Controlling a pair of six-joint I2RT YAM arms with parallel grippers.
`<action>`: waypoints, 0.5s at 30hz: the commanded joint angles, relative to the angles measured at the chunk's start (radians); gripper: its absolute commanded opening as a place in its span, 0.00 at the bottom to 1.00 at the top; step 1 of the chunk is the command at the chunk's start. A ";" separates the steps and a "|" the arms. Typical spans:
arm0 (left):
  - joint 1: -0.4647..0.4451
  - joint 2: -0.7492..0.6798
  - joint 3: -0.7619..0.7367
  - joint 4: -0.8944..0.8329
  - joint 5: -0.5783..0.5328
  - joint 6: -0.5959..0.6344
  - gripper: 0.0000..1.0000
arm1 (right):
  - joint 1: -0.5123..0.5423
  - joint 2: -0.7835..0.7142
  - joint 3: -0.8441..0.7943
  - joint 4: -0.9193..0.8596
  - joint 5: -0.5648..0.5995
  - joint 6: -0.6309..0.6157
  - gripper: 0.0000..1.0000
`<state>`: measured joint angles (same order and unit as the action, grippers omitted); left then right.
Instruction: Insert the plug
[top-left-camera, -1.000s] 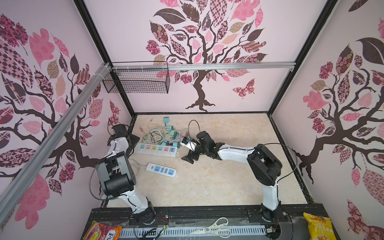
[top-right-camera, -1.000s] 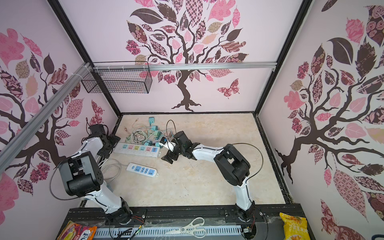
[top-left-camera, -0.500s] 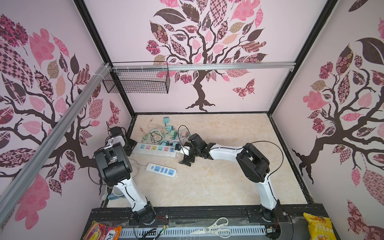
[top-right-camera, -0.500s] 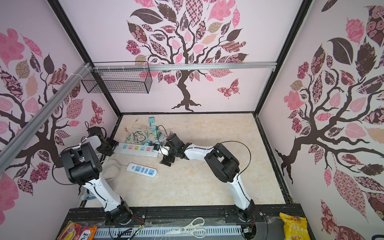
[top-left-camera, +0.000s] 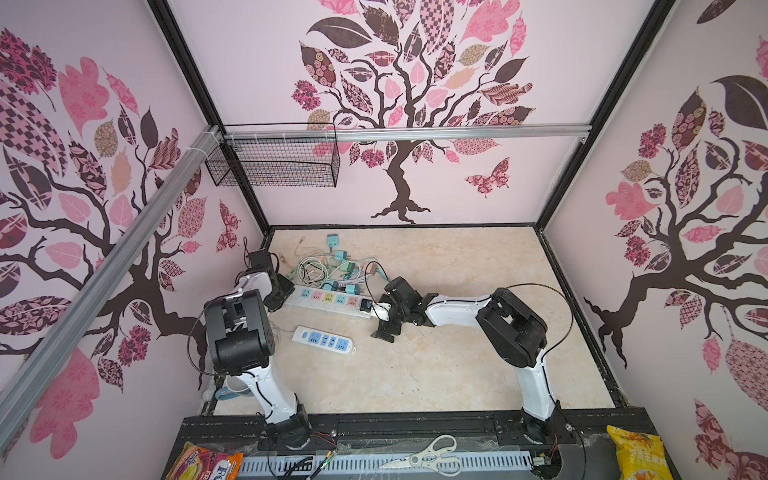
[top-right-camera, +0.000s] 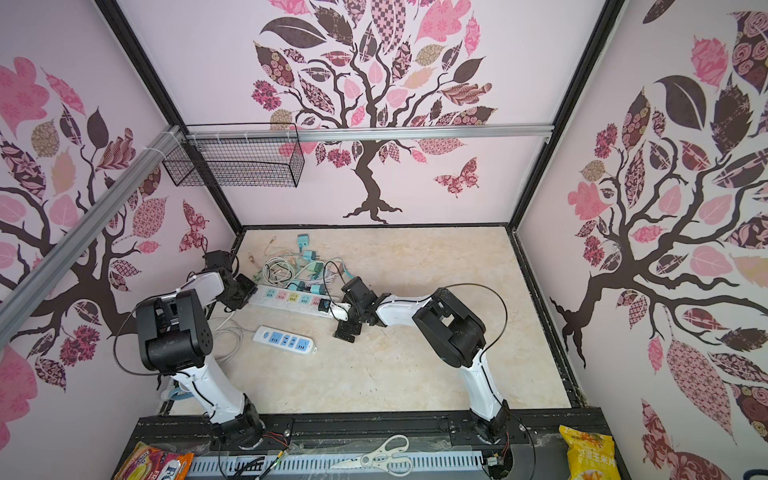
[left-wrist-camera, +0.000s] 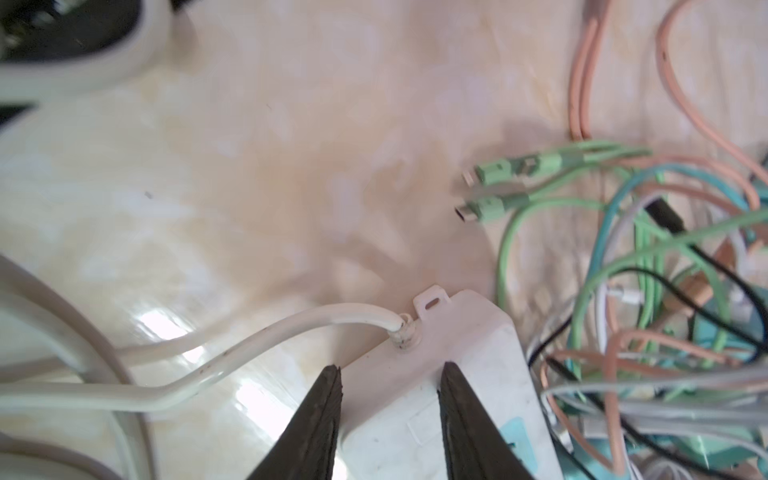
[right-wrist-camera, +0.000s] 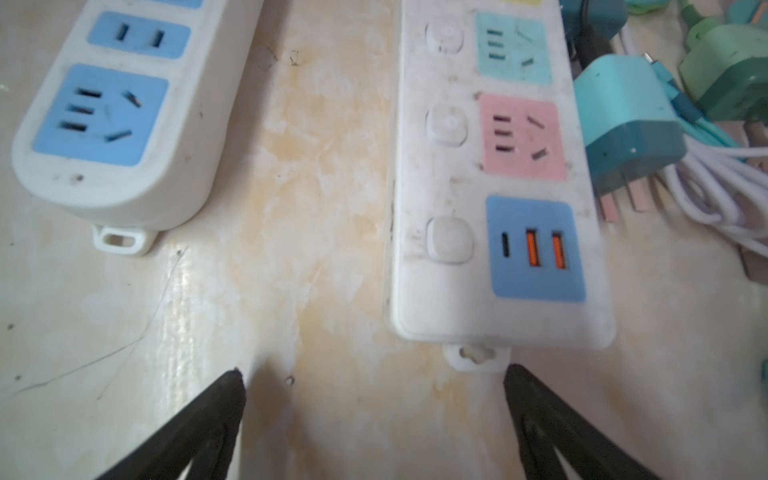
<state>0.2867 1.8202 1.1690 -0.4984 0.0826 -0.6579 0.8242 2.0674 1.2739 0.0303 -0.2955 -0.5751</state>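
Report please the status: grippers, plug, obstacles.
Left gripper half closed over cord end of long power strip, grip unclear. Right gripper open, empty, at its USB end. Teal plug lies loose beside strip. Cable tangle crowds it.

Stereo pair high overhead, wide; wrist cams close-up, opposite ends of long strip (right-wrist-camera: 494, 174).

Bright, even light; glare streaks my glossy beige marbled floor (left-wrist-camera: 158, 324), and the long white plastic power strip (right-wrist-camera: 440, 291) blurs before my wrist.
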 joint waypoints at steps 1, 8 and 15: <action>-0.078 -0.039 -0.091 -0.010 0.053 -0.019 0.41 | -0.031 -0.097 -0.047 0.007 0.010 0.037 1.00; -0.211 -0.099 -0.185 -0.009 0.024 -0.029 0.41 | -0.089 -0.160 -0.158 0.031 0.042 0.073 1.00; -0.305 -0.106 -0.180 -0.039 -0.007 -0.022 0.42 | -0.185 -0.189 -0.139 -0.035 0.064 0.021 1.00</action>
<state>0.0174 1.7012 1.0187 -0.4713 0.0456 -0.6815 0.6640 1.9312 1.1053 0.0265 -0.2382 -0.5240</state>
